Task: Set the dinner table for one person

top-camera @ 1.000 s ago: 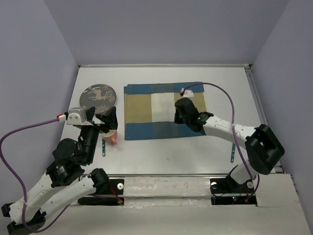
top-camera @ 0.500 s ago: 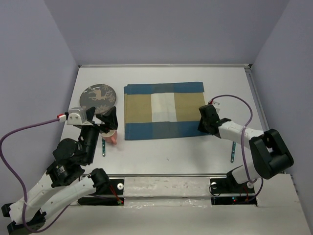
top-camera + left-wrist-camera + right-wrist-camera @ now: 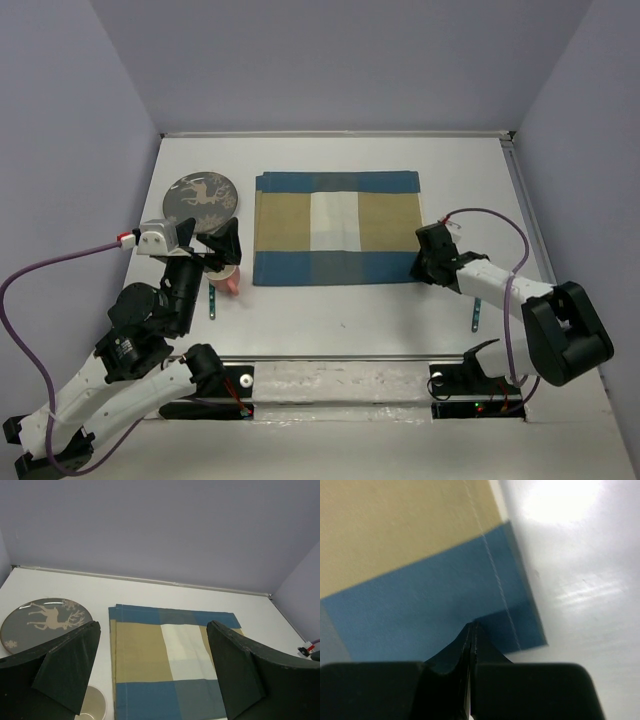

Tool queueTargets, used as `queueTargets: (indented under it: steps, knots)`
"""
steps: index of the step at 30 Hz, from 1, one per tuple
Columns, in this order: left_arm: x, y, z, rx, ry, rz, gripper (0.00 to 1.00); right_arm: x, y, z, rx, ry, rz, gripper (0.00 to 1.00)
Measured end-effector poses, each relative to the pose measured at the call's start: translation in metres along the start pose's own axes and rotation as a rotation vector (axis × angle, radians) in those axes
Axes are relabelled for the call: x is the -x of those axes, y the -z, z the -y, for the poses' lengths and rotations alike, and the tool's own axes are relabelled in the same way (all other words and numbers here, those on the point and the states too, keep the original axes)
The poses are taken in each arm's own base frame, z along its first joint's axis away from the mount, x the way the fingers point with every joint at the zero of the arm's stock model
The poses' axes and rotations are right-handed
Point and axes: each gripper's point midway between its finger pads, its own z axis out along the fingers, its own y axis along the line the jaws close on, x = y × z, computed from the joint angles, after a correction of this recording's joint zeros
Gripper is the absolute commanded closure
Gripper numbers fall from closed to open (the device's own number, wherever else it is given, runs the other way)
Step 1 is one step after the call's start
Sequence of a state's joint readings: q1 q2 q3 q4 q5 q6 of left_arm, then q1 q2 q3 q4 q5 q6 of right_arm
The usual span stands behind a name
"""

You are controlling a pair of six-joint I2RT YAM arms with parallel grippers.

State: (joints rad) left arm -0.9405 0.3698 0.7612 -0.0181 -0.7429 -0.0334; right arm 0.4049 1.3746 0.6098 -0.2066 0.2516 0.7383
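The checked mat (image 3: 335, 225) is spread flat at the middle of the table (image 3: 340, 310), seemingly so that a single place can be laid on it. The right pincer (image 3: 470, 630) is pressed shut, its tip set low over the mat's near right corner; whether cloth is pinched cannot be told. The left pincer (image 3: 152, 670) is held wide above a small cup (image 3: 228, 278), idle and pointing about level. A deer-patterned plate (image 3: 200, 192) is left off the mat, to its left. One slim utensil (image 3: 213, 300) is laid beside the cup, and a second utensil (image 3: 477, 312) lies near the right edge.
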Motion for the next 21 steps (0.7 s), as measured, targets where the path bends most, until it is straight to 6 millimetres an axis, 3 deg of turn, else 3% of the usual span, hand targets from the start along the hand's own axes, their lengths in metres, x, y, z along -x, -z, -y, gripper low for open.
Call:
queueTargets:
  steps: [5,8,9,10,11,14,15,18,20,21]
  knots:
    - [0.0,0.0,0.0,-0.002,0.001,0.0,0.01,0.0,0.016,0.013,-0.023,0.003,0.017,0.98]
    - [0.0,0.0,0.0,0.0,0.001,0.0,0.01,0.01,0.023,0.013,-0.031,0.036,0.043,0.82]
    - [0.0,0.0,0.0,0.0,0.001,0.0,0.01,0.018,0.029,0.007,-0.008,0.053,0.06,0.65]
    - [0.0,0.0,0.0,0.0,0.002,0.001,0.01,0.023,0.034,0.0,0.029,0.073,0.069,0.54]
    - [0.0,0.0,0.0,0.001,0.003,0.002,0.01,0.03,0.043,-0.017,0.109,0.106,0.085,0.37]
    - [0.002,0.001,-0.004,0.012,0.007,0.01,0.01,0.04,0.071,-0.062,0.31,0.191,0.135,0.21]
    - [0.003,0.001,-0.005,0.018,0.01,0.014,0.01,0.04,0.083,-0.084,0.388,0.228,0.154,0.2]
    - [0.005,0.0,-0.011,0.051,0.014,0.027,0.01,0.01,0.115,-0.154,0.603,0.391,0.148,0.18]
    - [0.005,0.0,-0.018,0.089,0.012,0.032,0.01,-0.031,0.137,-0.221,0.777,0.519,0.119,0.17]
    - [0.006,0.001,-0.023,0.113,0.014,0.037,0.01,-0.049,0.142,-0.243,0.831,0.562,0.104,0.17]
